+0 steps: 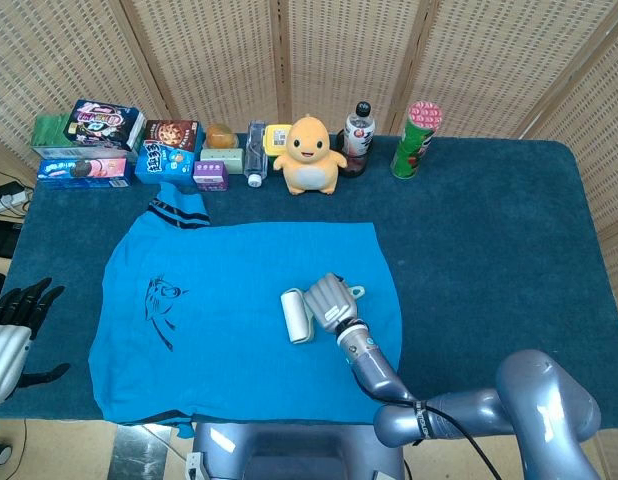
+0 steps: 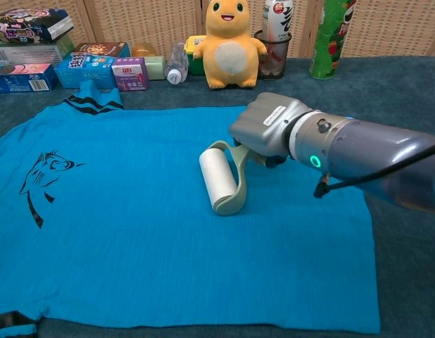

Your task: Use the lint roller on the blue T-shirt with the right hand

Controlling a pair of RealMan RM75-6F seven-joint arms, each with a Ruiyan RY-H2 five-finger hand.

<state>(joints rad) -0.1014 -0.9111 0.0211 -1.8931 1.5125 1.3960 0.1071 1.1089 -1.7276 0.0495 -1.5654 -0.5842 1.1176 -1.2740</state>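
Note:
The blue T-shirt (image 1: 239, 310) (image 2: 147, 232) lies flat on the dark blue table, with a black cat print on its left part. A lint roller (image 1: 296, 315) (image 2: 217, 176) with a white roll and a pale green frame rests on the shirt, right of its middle. My right hand (image 1: 329, 299) (image 2: 268, 127) grips the roller's handle from the right side, the roll pointing left. At the left edge of the head view, above the table's left edge, my left hand (image 1: 21, 305) hangs with its black fingers spread and nothing in it.
Along the table's far edge stand snack boxes (image 1: 89, 145), a small clear bottle (image 1: 255, 150), a yellow plush toy (image 1: 311, 155) (image 2: 231, 46), a dark drink bottle (image 1: 358, 135) and a green can (image 1: 416, 138). Bare blue tabletop (image 1: 499, 250) lies right of the shirt.

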